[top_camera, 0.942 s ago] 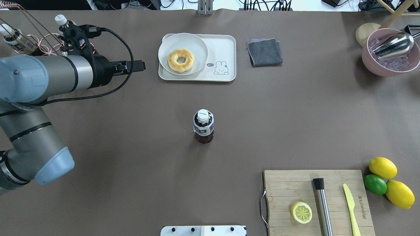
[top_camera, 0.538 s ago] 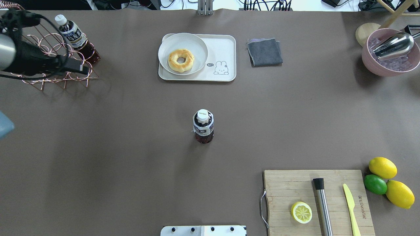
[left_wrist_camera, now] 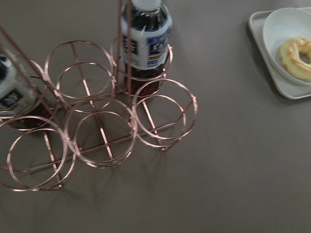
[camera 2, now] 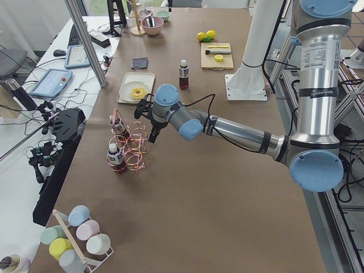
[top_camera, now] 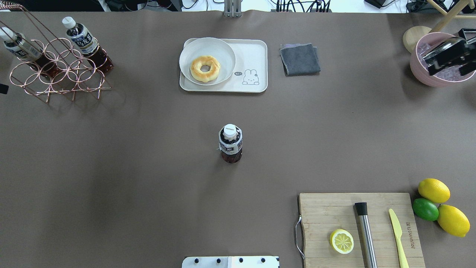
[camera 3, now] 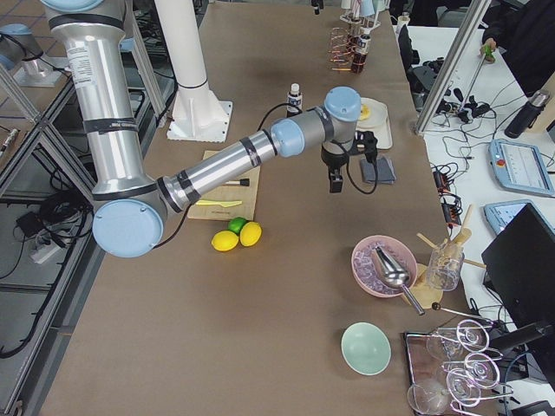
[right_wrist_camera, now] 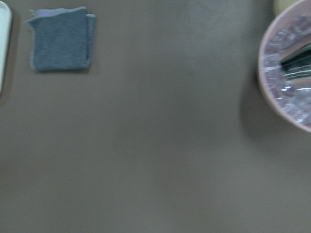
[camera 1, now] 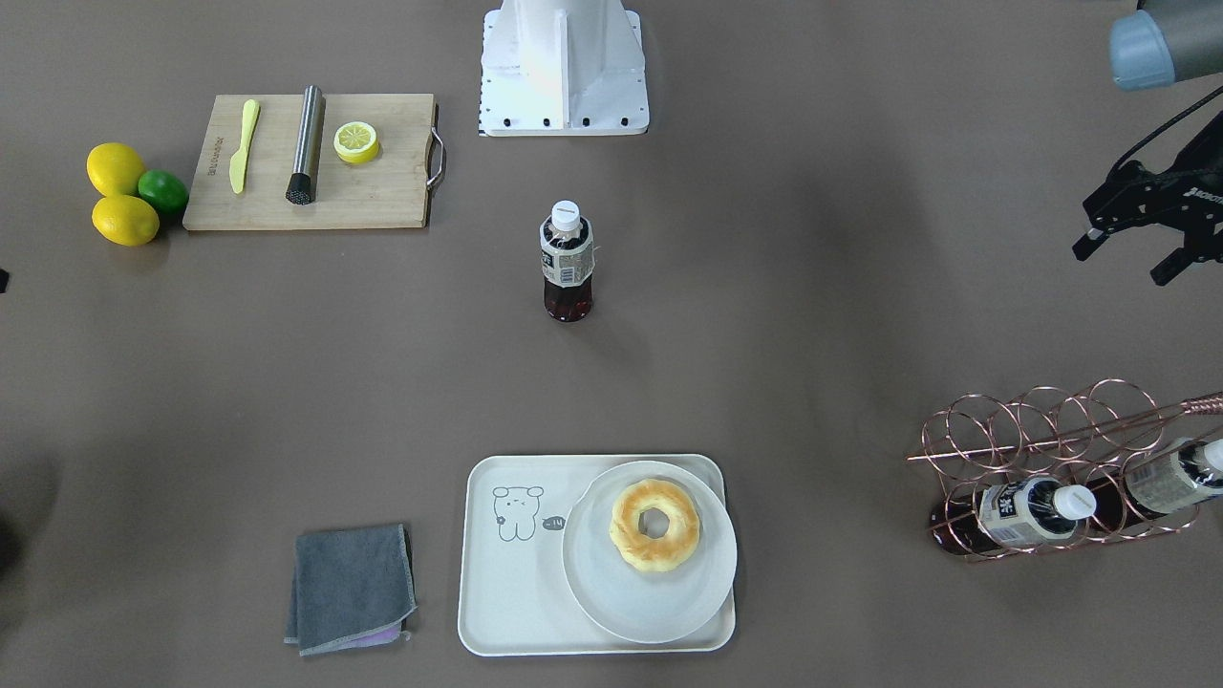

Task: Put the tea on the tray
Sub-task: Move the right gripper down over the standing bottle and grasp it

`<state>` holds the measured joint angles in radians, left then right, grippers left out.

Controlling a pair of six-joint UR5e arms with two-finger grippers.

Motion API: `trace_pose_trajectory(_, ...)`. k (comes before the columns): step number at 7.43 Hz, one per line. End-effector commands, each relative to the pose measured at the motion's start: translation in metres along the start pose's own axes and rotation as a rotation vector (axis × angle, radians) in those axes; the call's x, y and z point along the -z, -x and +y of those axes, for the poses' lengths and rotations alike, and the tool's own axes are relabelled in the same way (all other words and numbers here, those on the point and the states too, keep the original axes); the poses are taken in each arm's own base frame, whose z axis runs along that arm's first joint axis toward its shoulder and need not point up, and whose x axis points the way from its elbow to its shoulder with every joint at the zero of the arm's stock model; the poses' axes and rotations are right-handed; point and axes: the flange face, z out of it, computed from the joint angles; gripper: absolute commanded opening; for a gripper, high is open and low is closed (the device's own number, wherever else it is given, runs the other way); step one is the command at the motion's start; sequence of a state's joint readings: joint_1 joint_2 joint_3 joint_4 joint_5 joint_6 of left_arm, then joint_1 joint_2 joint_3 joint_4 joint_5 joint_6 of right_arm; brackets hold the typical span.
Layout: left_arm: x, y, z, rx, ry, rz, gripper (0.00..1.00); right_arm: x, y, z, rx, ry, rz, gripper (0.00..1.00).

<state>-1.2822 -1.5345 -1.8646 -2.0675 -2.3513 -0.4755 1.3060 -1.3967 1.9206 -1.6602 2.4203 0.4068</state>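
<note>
A tea bottle (top_camera: pixel 230 143) with a white cap stands upright alone at the table's middle; it also shows in the front-facing view (camera 1: pixel 567 258). Two more tea bottles (top_camera: pixel 83 39) (top_camera: pixel 16 46) lean in a copper wire rack (top_camera: pixel 59 74). The cream tray (top_camera: pixel 253 56) at the far middle holds a round white plate (top_camera: pixel 223 48) with a doughnut; its bear side is bare. My left gripper (camera 1: pixel 1123 265) is open and empty above the table near the rack. My right gripper (top_camera: pixel 451 69) is open and empty above the table between the grey cloth and the pink bowl, far from the tea.
A folded grey cloth (top_camera: pixel 299 58) lies right of the tray. A pink bowl (top_camera: pixel 416 69) of ice with a metal scoop stands far right. A wooden cutting board (top_camera: pixel 327 212) holds a lemon half, muddler and knife; two lemons and a lime (top_camera: pixel 425 209) lie beside it.
My left arm has pulled back to the left, out of the overhead view, uncovering the rack and both bottles. My right gripper has come into view above the table, short of the pink bowl. The middle bottle has not moved.
</note>
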Motion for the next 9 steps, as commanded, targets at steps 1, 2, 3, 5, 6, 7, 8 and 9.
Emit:
trace_pose_trajectory(1,0.03,0.065,0.031,0.003,0.003,-0.055,0.98,-0.024,0.184,0.024,-0.051,0.002,-0.056,1.0)
trace_pose_trajectory(2,0.034,0.087,0.034,0.003,0.01,-0.066,0.98,-0.033,0.25,0.037,-0.088,-0.021,-0.034,1.0)
trace_pose_trajectory(3,0.039,0.117,0.041,-0.004,0.012,-0.086,0.98,-0.028,0.323,0.039,-0.106,0.017,0.01,1.0)
trace_pose_trajectory(5,0.042,0.152,0.053,-0.017,0.02,-0.108,0.98,-0.032,0.438,0.083,-0.111,0.026,0.111,1.0)
trace_pose_trajectory(6,0.042,0.156,0.055,-0.009,0.021,-0.112,0.98,-0.04,0.455,0.095,-0.097,0.021,0.115,1.0)
trace_pose_trajectory(7,0.039,0.16,0.057,-0.001,0.027,-0.113,0.98,-0.05,0.474,0.097,-0.101,0.024,0.122,1.0)
trace_pose_trajectory(8,0.038,0.162,0.058,0.003,0.031,-0.113,0.98,-0.064,0.496,0.091,-0.119,0.022,0.099,1.0)
trace_pose_trajectory(9,0.037,0.163,0.059,0.004,0.032,-0.114,0.98,-0.077,0.507,0.091,-0.141,0.015,0.083,1.0)
